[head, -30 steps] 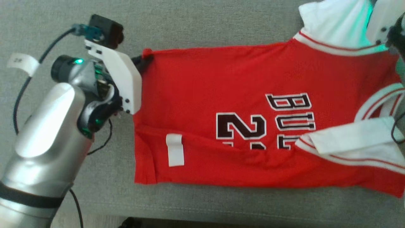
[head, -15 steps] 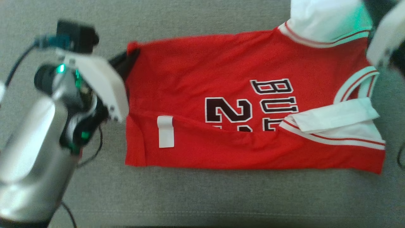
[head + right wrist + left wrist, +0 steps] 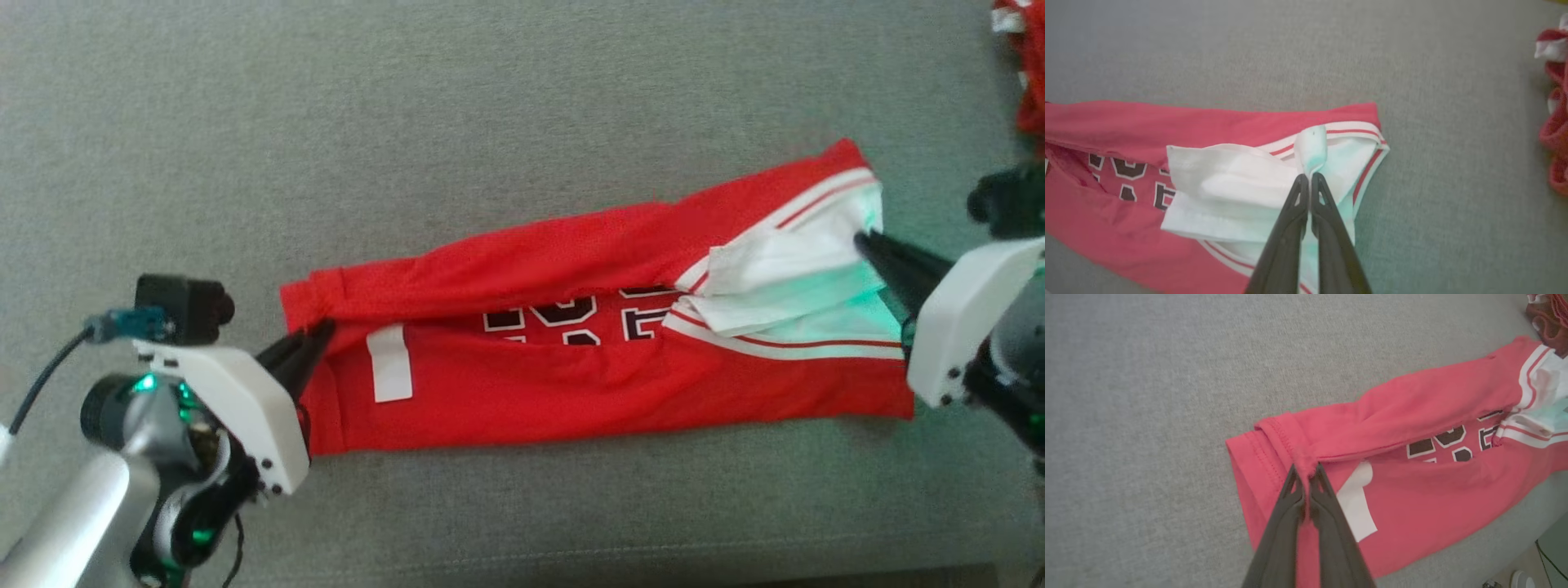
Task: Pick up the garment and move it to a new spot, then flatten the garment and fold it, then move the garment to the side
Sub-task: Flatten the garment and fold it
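A red jersey garment [image 3: 531, 384] with black lettering and white trim lies folded lengthwise on the grey cushion, its far long edge lapped over toward me. At its hem end my left gripper [image 3: 322, 333] is shut on a pinch of red fabric [image 3: 1305, 467]. My right gripper [image 3: 864, 240] is shut on the white sleeve fabric [image 3: 1311, 153] at the shoulder end. A white tag [image 3: 389, 373] sits near the hem.
The grey upholstered surface [image 3: 408, 147] stretches wide behind the garment. Another red and white cloth [image 3: 1024, 73] lies bunched at the far right edge. The cushion's front edge [image 3: 571, 563] runs just below the garment.
Both grippers have carried the far edge of the garment toward me, folding it over so the numbers are half covered. The head camera has also shifted.
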{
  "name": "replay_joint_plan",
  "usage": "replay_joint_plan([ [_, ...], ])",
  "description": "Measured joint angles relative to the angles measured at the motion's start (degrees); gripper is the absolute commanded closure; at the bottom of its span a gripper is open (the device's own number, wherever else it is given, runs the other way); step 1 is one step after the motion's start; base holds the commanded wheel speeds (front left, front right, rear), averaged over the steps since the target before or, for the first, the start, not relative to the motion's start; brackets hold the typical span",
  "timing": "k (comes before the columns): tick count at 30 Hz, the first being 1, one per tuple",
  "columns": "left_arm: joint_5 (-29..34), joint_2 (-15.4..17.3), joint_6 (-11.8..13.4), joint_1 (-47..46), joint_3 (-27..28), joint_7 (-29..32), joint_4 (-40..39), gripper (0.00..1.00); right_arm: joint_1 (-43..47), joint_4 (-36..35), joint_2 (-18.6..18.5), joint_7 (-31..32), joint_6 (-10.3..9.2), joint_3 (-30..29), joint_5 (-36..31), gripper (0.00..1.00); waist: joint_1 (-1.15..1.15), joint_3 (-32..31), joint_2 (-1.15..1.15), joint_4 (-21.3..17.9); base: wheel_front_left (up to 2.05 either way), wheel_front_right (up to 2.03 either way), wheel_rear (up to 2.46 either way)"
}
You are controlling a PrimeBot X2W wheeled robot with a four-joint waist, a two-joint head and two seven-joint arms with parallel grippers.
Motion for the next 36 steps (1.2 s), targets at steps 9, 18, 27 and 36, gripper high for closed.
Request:
replay_joint_plan([
  [9, 1.49, 2.55, 2.86, 3.87, 0.74, -0.99, -1.00, 0.00, 0.86, 0.02, 0.27, 2.57, 0.00, 0.77, -0.51, 0.00, 0.00, -0.56, 0.00, -0.47, 0.00, 0.00, 0.00],
  [18, 8.27, -2.54, 10.56, 6.88, 5.34, -17.46, -7.37, 0.00, -2.93, 3.12, 5.66, 8.26, 0.00, -10.67, -1.25, 0.00, 0.00, -0.07, 0.00, 0.58, 0.00, 0.00, 0.00],
  [27, 11.81, -9.65, 9.42, 4.38, 1.20, -28.07, -2.41, 0.00, -6.54, 9.58, 8.61, 14.48, 0.00, -9.75, -9.22, 0.00, 0.00, 1.74, 0.00, 3.96, 0.00, 0.00, 0.00],
  [36, 11.23, -11.35, 7.87, 4.26, -0.11, -31.62, 2.20, 0.00, -0.59, 6.87, 8.47, 20.59, 0.00, -12.85, -8.32, 0.00, 0.00, 1.24, 0.00, 6.64, 0.00, 0.00, 0.00],
])
